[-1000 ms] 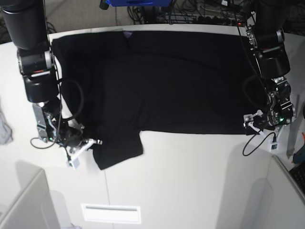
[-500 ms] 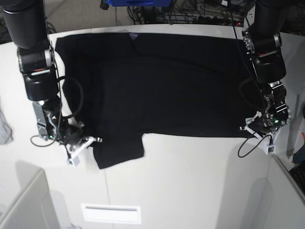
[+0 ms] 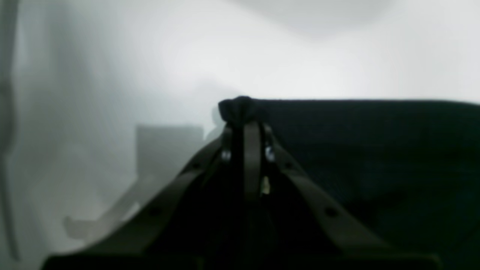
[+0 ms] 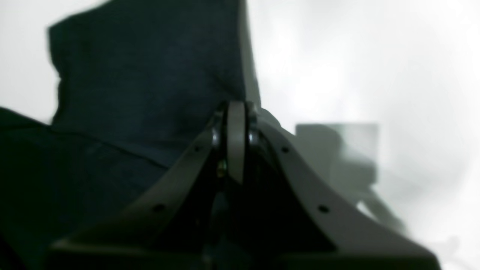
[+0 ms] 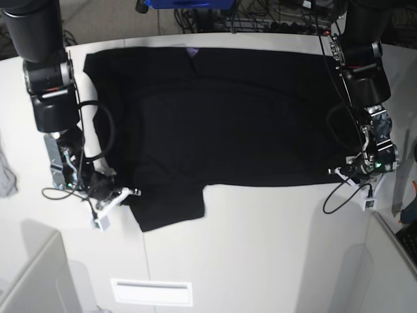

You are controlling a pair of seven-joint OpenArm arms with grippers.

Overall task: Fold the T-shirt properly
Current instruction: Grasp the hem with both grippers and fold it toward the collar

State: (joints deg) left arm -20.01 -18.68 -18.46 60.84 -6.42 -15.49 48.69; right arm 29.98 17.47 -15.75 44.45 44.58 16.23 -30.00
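Three views: one overhead, two at the wrists.
The base camera looked straight down; each wrist camera sat close behind its jaws, sharing the T-shirt (image 5: 221,117) edge.

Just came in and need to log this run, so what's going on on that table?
A two-armed robot is folding a large black cloth T-shirt that lies on the white table. The left pincer is shut on a bunched corner of the shirt's hem. The right pincer is shut at the shirt's edge beside the sleeve. The far side has already been folded in.
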